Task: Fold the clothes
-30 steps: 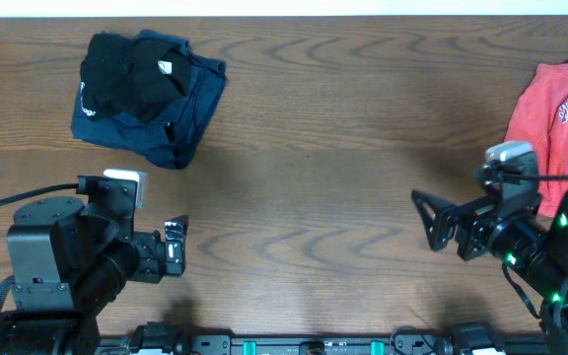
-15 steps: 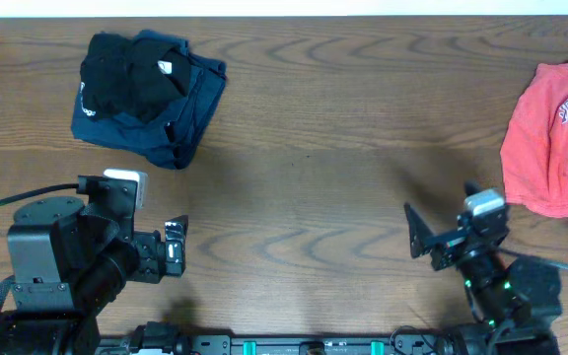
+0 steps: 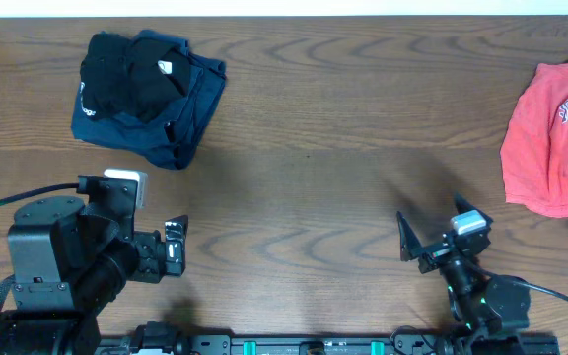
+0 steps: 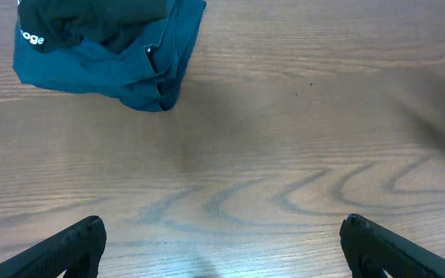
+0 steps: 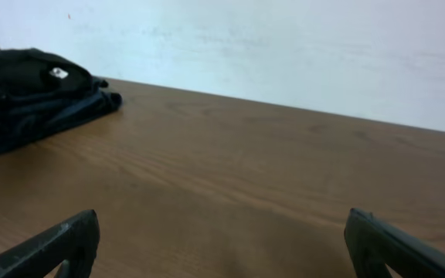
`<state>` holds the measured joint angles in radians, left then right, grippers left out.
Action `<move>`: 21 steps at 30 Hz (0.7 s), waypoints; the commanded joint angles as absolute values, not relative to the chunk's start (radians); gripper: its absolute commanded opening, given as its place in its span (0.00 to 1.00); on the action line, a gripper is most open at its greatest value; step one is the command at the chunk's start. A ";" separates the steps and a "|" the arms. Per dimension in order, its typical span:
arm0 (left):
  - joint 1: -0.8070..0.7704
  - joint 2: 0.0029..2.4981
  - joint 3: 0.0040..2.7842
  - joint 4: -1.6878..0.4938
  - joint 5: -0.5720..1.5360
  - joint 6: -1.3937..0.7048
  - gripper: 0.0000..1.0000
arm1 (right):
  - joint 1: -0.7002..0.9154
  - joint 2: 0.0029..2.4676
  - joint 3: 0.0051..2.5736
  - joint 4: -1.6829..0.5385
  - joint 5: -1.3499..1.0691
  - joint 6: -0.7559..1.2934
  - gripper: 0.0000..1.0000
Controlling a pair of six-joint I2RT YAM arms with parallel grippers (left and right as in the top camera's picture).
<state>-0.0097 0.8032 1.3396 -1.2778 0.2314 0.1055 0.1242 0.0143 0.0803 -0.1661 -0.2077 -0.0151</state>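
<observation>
A black T-shirt (image 3: 126, 71) with white lettering and a small white tag lies bundled on top of a navy fabric garment (image 3: 187, 116) at the far left corner of the brown wood-grain table (image 3: 304, 148). They look already folded. A coral-red lettered T-shirt (image 3: 548, 138) lies loosely at the right edge, partly out of view and close beside the right arm. The left gripper (image 4: 222, 241) and the right gripper (image 3: 432, 232) both hang near the front edge with jaws spread wide and nothing between them. The red shirt seems the one to fold next. The right arm, being nearer, would do best to pinch a single hem edge low against the wood, draw the shirt to the bare middle and spread it flat before any fold.
</observation>
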 commanded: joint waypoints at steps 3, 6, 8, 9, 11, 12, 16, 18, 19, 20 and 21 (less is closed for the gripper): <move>-0.014 0.803 1.346 -1.279 0.223 0.112 0.98 | 0.131 0.005 0.017 -0.077 -0.199 -0.015 0.99; -0.014 0.803 1.346 -1.279 0.223 0.112 0.98 | 0.131 0.005 0.006 -0.055 -0.198 -0.016 0.99; -0.014 0.803 1.346 -1.279 0.223 0.112 0.98 | 0.131 0.006 0.006 -0.056 -0.198 -0.016 0.99; -0.014 0.803 1.346 -1.279 0.223 0.112 0.98 | 0.131 0.006 0.006 -0.056 -0.198 -0.016 0.99; -0.014 0.803 1.346 -1.279 0.223 0.112 0.98 | 0.131 0.006 0.006 -0.056 -0.198 -0.016 0.99; -0.014 0.803 1.346 -1.279 0.223 0.112 0.98 | 0.131 0.006 0.006 -0.056 -0.198 -0.016 0.99; -0.014 0.803 1.346 -1.279 0.223 0.112 0.98 | 0.131 0.006 0.006 -0.056 -0.198 -0.016 0.99; -0.014 0.803 1.346 -1.279 0.223 0.112 0.98 | 0.131 0.006 0.006 -0.056 -0.198 -0.016 0.99; -0.014 0.803 1.346 -1.279 0.223 0.112 0.98 | 0.131 0.006 0.006 -0.056 -0.198 -0.016 0.99; -0.014 0.803 1.346 -1.279 0.223 0.112 0.98 | 0.131 0.006 0.006 -0.056 -0.199 -0.016 0.99; -0.014 0.803 1.346 -1.279 0.223 0.112 0.98 | 0.131 0.006 0.006 -0.056 -0.198 -0.016 0.99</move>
